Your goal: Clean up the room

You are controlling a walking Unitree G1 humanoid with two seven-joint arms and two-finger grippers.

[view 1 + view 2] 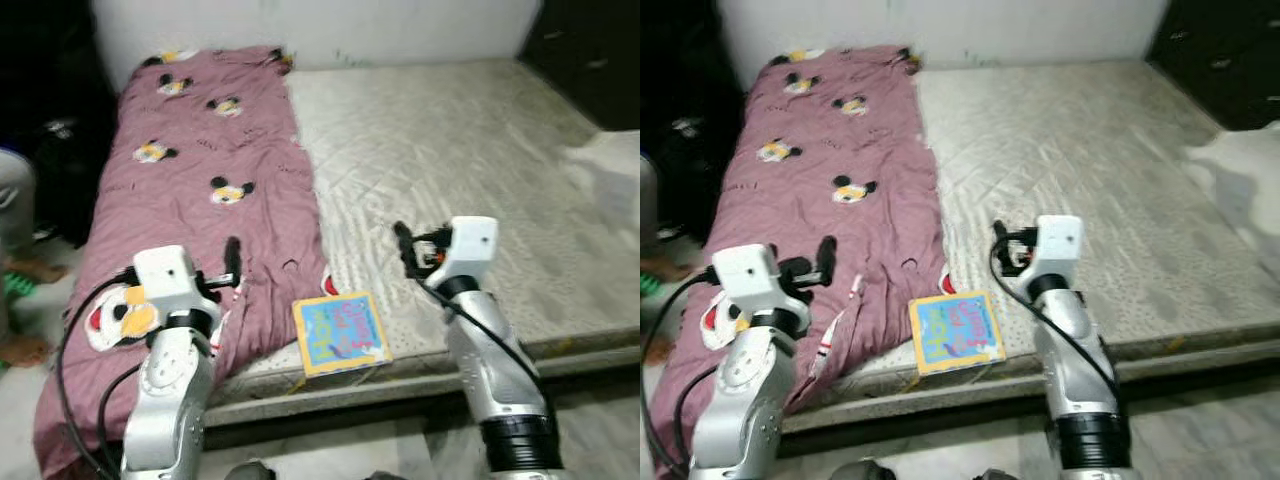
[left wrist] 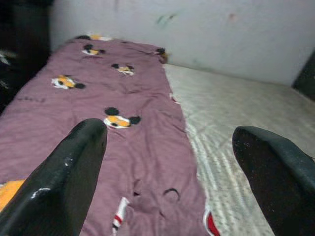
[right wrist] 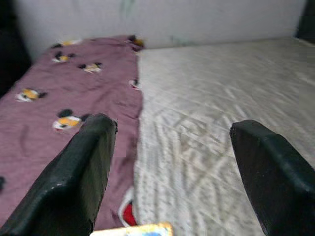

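Observation:
A maroon blanket (image 1: pixel 200 190) printed with cartoon mice covers the left strip of a bare grey mattress (image 1: pixel 480 160) and hangs over its front edge. A colourful children's book (image 1: pixel 341 333) lies flat at the mattress's front edge, between my two arms. My left gripper (image 1: pixel 232 262) hovers over the blanket's front part, left of the book. In the left wrist view it (image 2: pixel 170 132) is open, with nothing between its fingers. My right gripper (image 1: pixel 405 248) is held over the mattress just right of and beyond the book, also open (image 3: pixel 172 124) and holding nothing.
A person's foot (image 1: pixel 25 270) and leg stand on the floor at the far left, beside dark clutter (image 1: pixel 50 150). Dark furniture (image 1: pixel 590 50) rises at the back right. A pale cloth (image 1: pixel 610 170) lies on the mattress's right side. A white wall (image 1: pixel 330 25) runs behind.

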